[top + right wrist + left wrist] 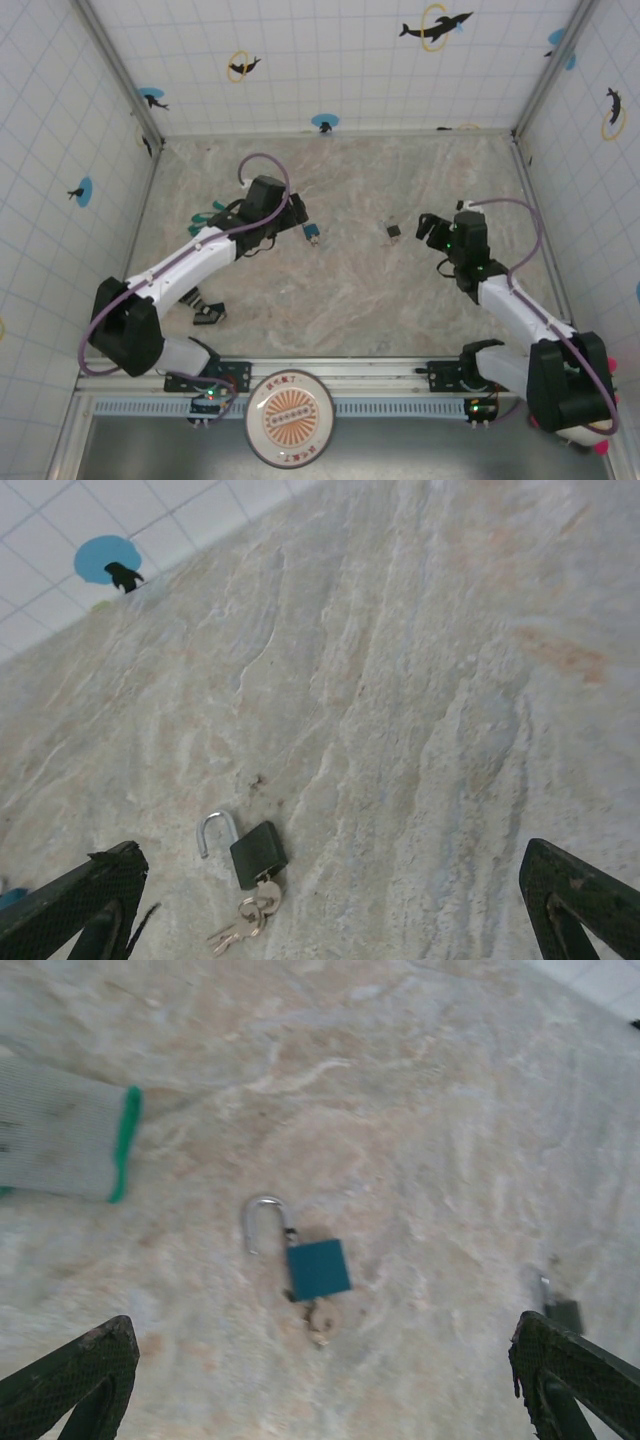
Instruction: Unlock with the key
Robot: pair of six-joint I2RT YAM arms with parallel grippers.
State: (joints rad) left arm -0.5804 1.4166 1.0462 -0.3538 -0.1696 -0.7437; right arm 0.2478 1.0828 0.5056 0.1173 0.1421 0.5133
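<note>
Marble desk (340, 290) enclosed by tiled walls (330, 60) with dolphin stickers. Left arm (190, 260) stretched toward the desk centre, right arm (510, 300) angled in from the right.

Top view: left fingers (297, 213) just beside teal padlock (313, 237), not touching. Right fingers (430, 228) near dark padlock (394, 231), apart from it. Both locks too small here for shackle or key detail.

Left wrist view: left fingers (85, 1370) spread wide at the lower corners, clamped on nothing. Teal padlock (318, 1268) flat on the desk between them, shackle (262, 1222) with one leg free of the body, blurred key (318, 1320) at the lower edge. White green-edged item (60, 1140) at left. Dark padlock (562, 1312) at far right.

Right wrist view: right fingers (85, 900) wide apart, empty. Dark padlock (258, 853) flat on the desk, shackle likewise open, bunch of keys (250, 912) at its base.
</note>
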